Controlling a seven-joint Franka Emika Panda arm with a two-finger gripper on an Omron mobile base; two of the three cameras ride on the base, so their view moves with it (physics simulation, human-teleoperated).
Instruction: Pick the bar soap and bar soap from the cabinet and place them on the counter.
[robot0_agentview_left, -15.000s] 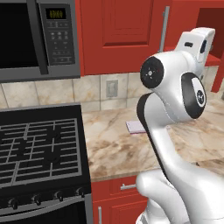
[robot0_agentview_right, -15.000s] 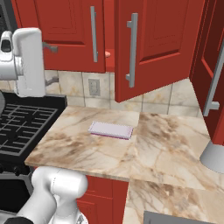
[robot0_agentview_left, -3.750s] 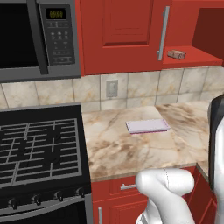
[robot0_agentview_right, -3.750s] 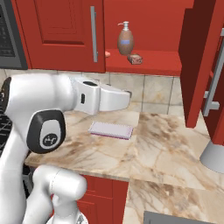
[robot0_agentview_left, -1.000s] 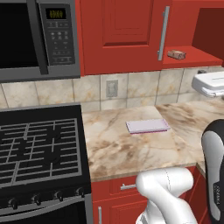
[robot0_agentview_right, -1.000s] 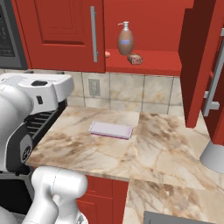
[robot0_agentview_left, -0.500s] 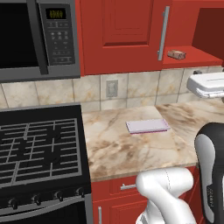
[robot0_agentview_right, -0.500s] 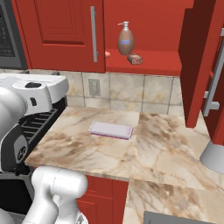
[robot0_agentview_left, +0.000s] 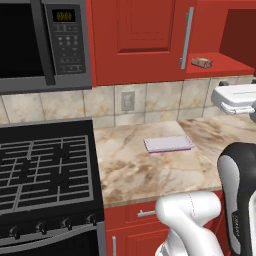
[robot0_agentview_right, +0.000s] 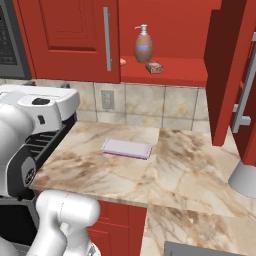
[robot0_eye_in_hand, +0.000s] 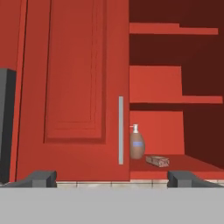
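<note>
On the red shelf of the open cabinet (robot0_agentview_right: 172, 70) lies a small salmon-brown bar soap (robot0_agentview_right: 154, 67) (robot0_agentview_left: 202, 62) (robot0_eye_in_hand: 157, 160), just right of a brown pump bottle (robot0_agentview_right: 143, 46) (robot0_eye_in_hand: 137, 143). A small peach piece (robot0_agentview_right: 123, 61), likely the second bar soap, peeks out behind the closed left door's edge. My gripper (robot0_eye_in_hand: 112, 178) is open and holds nothing. It faces the cabinet from well back, level with the shelf's front. The white hand (robot0_agentview_left: 235, 97) (robot0_agentview_right: 45, 107) hovers above the beige marbled counter (robot0_agentview_left: 135, 170) (robot0_agentview_right: 190, 165).
A flat lavender pad (robot0_agentview_left: 168, 144) (robot0_agentview_right: 127, 148) lies on the counter near the wall. The black gas stove (robot0_agentview_left: 45, 170) and a microwave (robot0_agentview_left: 35, 45) stand at the left. The right cabinet door (robot0_agentview_right: 227, 70) hangs open over the counter's right end. The closed left door (robot0_eye_in_hand: 74, 87) has a vertical silver handle (robot0_eye_in_hand: 120, 130).
The hand has drifted slightly to the left above the counter, with the jaws still open. The soap, the bottle and the pad have not moved.
</note>
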